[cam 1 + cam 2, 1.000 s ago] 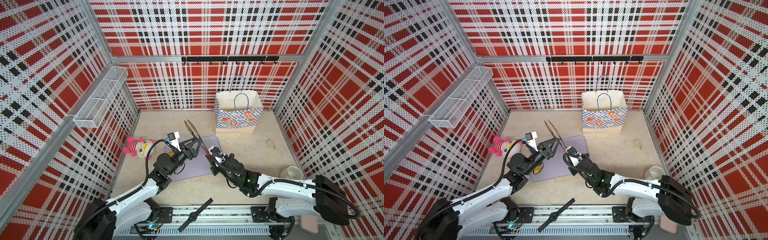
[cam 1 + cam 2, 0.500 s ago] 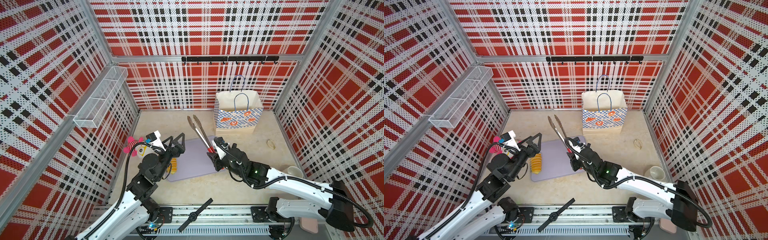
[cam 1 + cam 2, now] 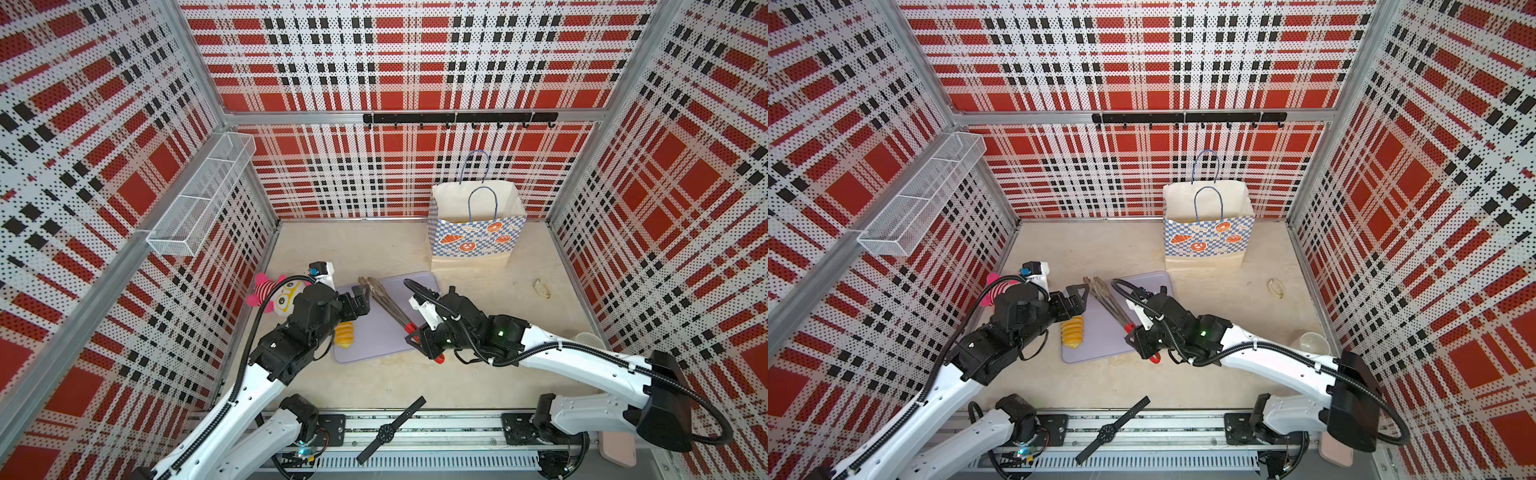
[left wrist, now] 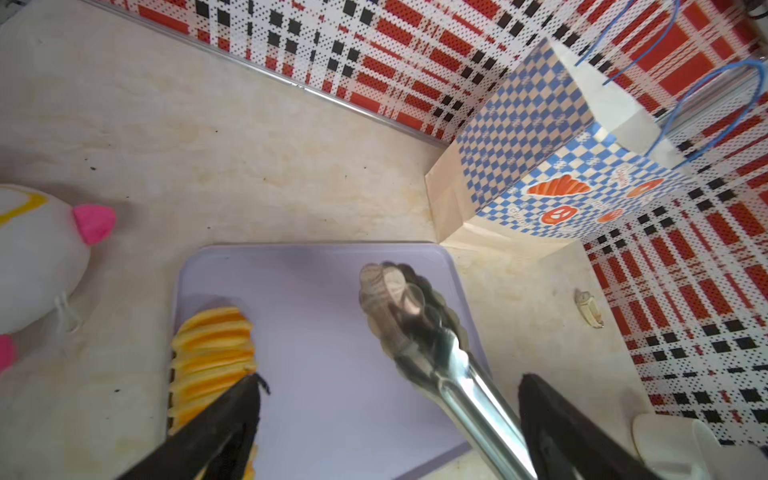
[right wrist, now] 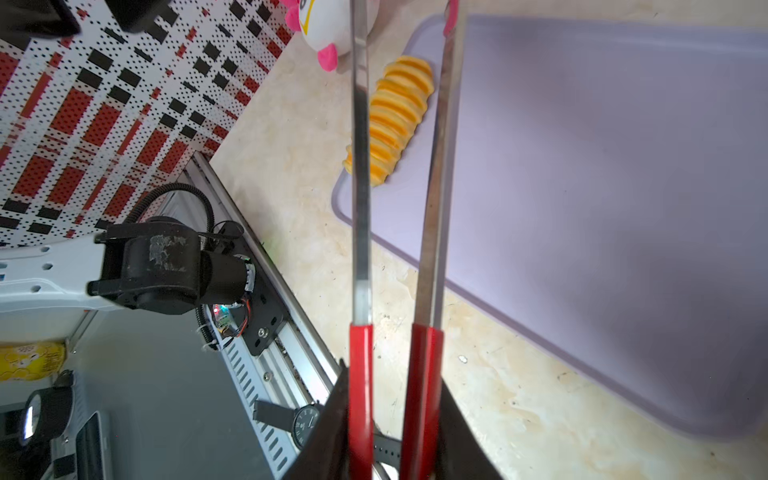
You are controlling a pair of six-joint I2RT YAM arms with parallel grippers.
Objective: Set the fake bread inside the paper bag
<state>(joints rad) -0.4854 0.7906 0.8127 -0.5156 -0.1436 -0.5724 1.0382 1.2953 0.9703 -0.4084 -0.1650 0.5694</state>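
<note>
One fake bread, a ridged golden loaf (image 3: pixel 345 334) (image 3: pixel 1072 330) (image 4: pixel 212 357) (image 5: pixel 395 120), lies on the left edge of a lavender mat (image 3: pixel 374 332) (image 3: pixel 1100 336). My left gripper (image 3: pixel 361 298) (image 3: pixel 1077 297) (image 4: pixel 388 382) hovers open just behind the loaf, holding nothing. The right gripper (image 3: pixel 419 332) (image 3: pixel 1138 332) (image 5: pixel 392 386) is shut on the red handles of metal tongs (image 3: pixel 386 301) (image 3: pixel 1108 299) (image 4: pixel 415 328) (image 5: pixel 361 166). The tongs' tips reach over the mat, beside the left fingers. The paper bag (image 3: pixel 473 237) (image 3: pixel 1204 239) (image 4: pixel 540 137) stands open at the back right.
A pink-striped plush doll (image 3: pixel 278 293) (image 4: pixel 37 257) lies left of the mat. A small clip (image 3: pixel 541 287) and a white cup (image 3: pixel 588 340) sit on the right. A wristwatch (image 3: pixel 388 430) lies on the front rail. A wire basket (image 3: pixel 199 199) hangs on the left wall.
My left gripper has opened wide and drawn back from the tongs, uncovering the loaf. The right gripper has shifted toward the front with the tongs, which now lie lower over the mat.
</note>
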